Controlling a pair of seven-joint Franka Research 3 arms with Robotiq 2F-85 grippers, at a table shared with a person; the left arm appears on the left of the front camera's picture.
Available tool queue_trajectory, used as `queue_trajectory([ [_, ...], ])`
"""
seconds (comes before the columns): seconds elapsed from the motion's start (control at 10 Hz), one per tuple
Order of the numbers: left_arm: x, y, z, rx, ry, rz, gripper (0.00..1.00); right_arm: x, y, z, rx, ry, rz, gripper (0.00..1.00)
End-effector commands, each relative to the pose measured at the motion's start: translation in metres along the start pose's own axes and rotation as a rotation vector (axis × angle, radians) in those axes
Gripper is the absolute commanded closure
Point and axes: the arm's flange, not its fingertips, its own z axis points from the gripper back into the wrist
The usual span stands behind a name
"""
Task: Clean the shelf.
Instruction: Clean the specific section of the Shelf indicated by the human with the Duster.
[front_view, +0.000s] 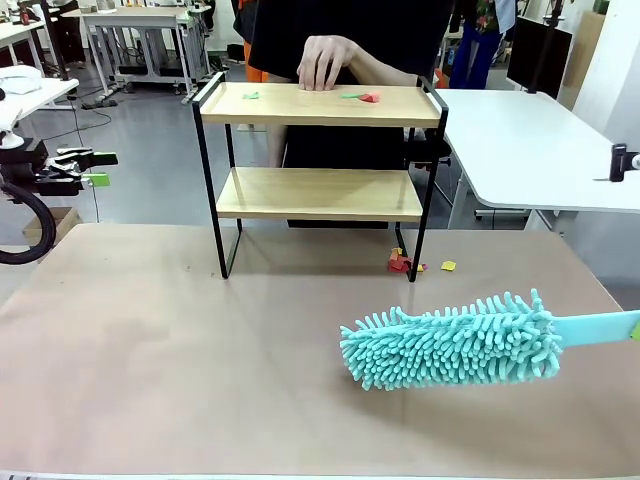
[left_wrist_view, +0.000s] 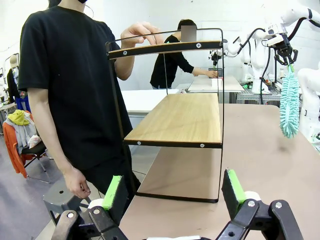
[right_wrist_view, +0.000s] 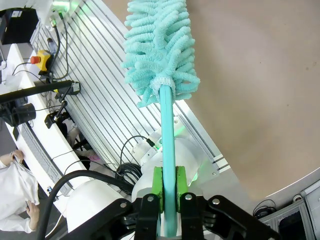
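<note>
Teal duster clenched in right fingers, shelf well beyond, left fingers spread, facing shelf

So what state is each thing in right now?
Shelf: upright, paper scraps on top board, person's hand holding its top.
Duster: held by its handle, raised above table.
Left gripper: open, empty.
Right gripper: shut on the duster handle.
</note>
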Motion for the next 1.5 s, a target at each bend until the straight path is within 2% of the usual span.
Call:
queue_trajectory([
  [0.0, 0.002, -0.002, 0.0, -0.005, 0.007, -0.012, 0.0, 0.003, 0.003, 0.003, 0.007, -0.015, -0.003, 0.87],
  [0.5, 0.002, -0.002, 0.0, -0.005, 0.007, -0.012, 0.0, 0.0, 0.0, 0.0, 0.0, 0.0, 0.0, 0.87],
  [0.7, 0.002, -0.002, 0.0, -0.005, 0.007, -0.012, 0.0, 0.019, 0.024, 0.016, 0.108, -0.098, 0.026, 0.87],
  [0.8, 0.002, -0.002, 0.0, -0.005, 0.007, -0.012, 0.0, 0.026, 0.043, 0.025, 0.147, -0.135, 0.037, 0.87],
  [1.0, 0.002, -0.002, 0.0, -0.005, 0.007, -0.012, 0.0, 0.045, 0.105, 0.053, 0.157, -0.271, -0.006, 0.87],
  [1.1, 0.002, -0.002, 0.0, -0.005, 0.007, -0.012, 0.0, 0.06, 0.134, 0.068, 0.107, -0.358, -0.025, 0.87],
  [1.4, 0.002, -0.002, 0.0, -0.005, 0.007, -0.012, 0.0, 0.121, 0.208, 0.101, 0.091, -0.464, -0.11, 0.87],
])
